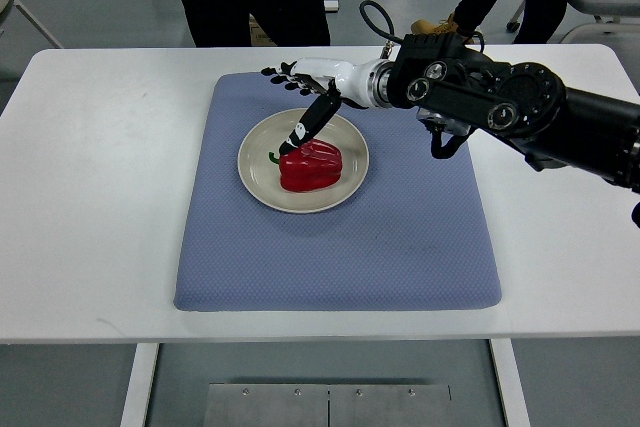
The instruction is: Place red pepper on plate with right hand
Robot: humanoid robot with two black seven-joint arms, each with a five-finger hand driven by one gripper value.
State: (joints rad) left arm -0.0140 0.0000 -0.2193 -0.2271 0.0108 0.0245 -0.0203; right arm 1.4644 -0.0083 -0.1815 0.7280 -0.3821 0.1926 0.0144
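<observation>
1. Position of the pepper: the red pepper (pixel 311 166) lies on the plate (pixel 352 187), near the middle of the dish. Its green stem points to the picture's left. The plate rests on the blue mat (pixel 420 247), which lies on the white table (pixel 90 177).

2. Position of the hand: the right hand (pixel 312 87) enters from the picture's right edge and sits above the far rim of the plate. The left hand is not visible.

3. State of the hand: the four fingers (pixel 282 72) are extended and spread toward the left, grasping nothing. The thumb (pixel 312 125) points down toward the pepper; its tip appears to touch or nearly touch the pepper's upper left corner. Contact cannot be confirmed from this view.

4. Governing relation: the pepper lies directly on the near side of the hand, below the thumb. Its long axis runs roughly left to right, across the thumb's direction.

5. Assessment: placement appears complete. The next move probably requires lifting the thumb clear, straight up and back to the right, without dragging the pepper off the plate.
</observation>
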